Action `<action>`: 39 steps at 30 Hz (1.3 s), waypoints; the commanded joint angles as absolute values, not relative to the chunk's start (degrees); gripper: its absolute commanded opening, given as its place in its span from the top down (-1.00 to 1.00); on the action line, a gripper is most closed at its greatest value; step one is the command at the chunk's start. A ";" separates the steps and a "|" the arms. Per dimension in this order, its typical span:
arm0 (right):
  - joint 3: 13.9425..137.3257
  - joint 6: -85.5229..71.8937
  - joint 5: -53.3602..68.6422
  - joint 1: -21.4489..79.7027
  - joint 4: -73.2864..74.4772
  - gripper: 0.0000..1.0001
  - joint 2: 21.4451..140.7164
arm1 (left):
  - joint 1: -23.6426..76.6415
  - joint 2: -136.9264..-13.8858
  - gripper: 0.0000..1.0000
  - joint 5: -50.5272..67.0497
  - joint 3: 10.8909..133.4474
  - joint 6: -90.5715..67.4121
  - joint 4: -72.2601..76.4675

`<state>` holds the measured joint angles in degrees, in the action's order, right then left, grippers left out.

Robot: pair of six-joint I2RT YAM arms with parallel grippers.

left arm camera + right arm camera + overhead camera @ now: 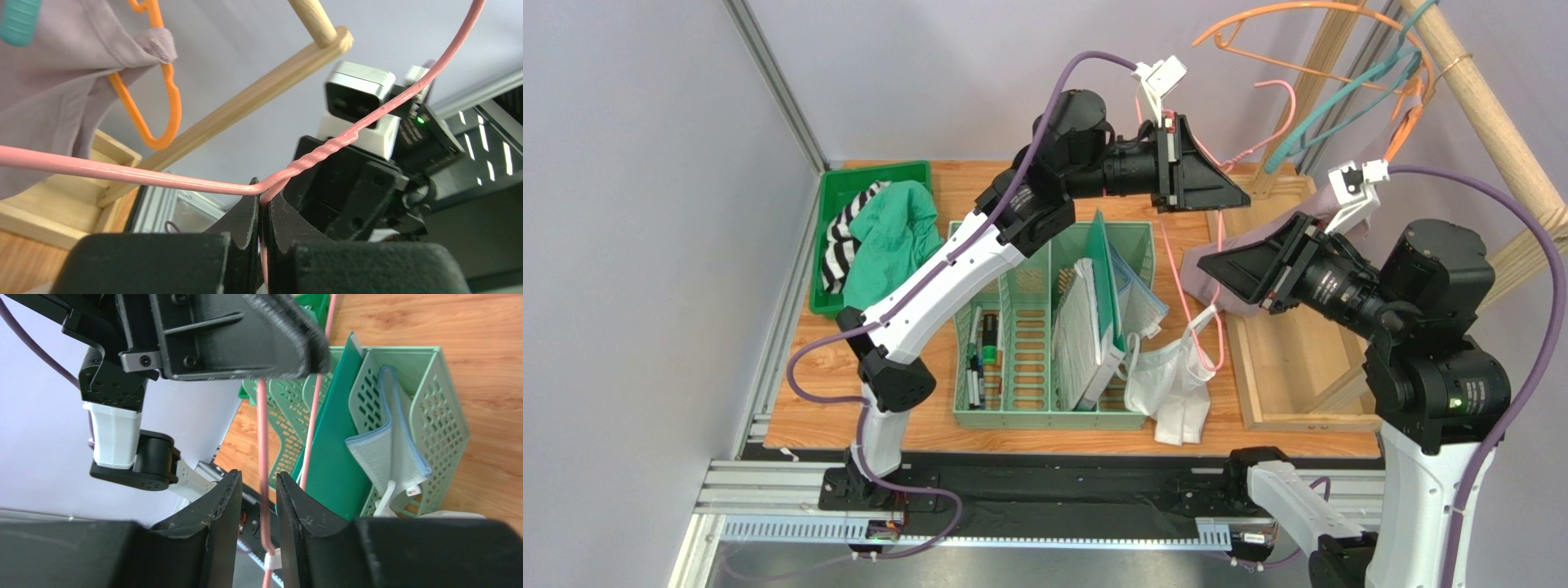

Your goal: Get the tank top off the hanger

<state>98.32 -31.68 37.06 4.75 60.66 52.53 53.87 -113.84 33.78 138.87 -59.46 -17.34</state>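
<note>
**Tools.** The left gripper is found clamped on the pink hanger, just below its twisted neck. The hanger is thereby held up and steadied above the wooden table. The right gripper is set further down the same hanger. Its jaws stand apart, and one thin pink limb passes between them without visible contact. It is judged that this gripper is placed to work the garment off the wire while the other anchors it.

**Task item.** The tank top is located at the foot of the hanger. Its body hangs in the air, just beside the green basket. One strap appears to be looped over the hanger's lower part, so removal is judged incomplete.

**Materials.**
- The hanger is a slim, smooth, coated wire, likely springy, with two strands wound together at the neck.
- The tank top is white, soft and limp, and hangs creased in folds.
- The basket is rigid slotted plastic, divided into compartments.
- The gripper fingers are matt black and scuffed at the tips.
</note>
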 commanded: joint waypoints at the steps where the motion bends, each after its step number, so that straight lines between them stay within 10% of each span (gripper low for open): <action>1: 99.58 -34.54 42.45 4.92 59.16 0.41 53.88 | 53.17 -112.94 1.00 43.23 137.21 -64.59 -9.59; 5: 96.25 -36.91 46.39 4.92 55.03 0.61 52.65 | 53.09 -112.94 1.00 46.31 135.70 -67.50 -4.06; 20: 85.70 -50.44 54.75 4.92 37.64 0.42 46.50 | 52.82 -112.24 1.00 55.11 133.16 -75.50 11.42; 28: 83.67 -57.12 55.11 4.92 30.50 1.00 45.97 | 52.82 -113.20 1.00 54.41 135.52 -74.80 8.10; 32: 84.11 -58.97 51.51 4.83 31.46 1.00 46.14 | 49.50 -110.84 0.16 52.48 136.85 -69.89 -2.17; 39: 86.39 -60.82 44.92 4.92 36.64 1.00 49.74 | 44.91 -99.95 -0.54 46.68 133.25 -57.67 -13.26</action>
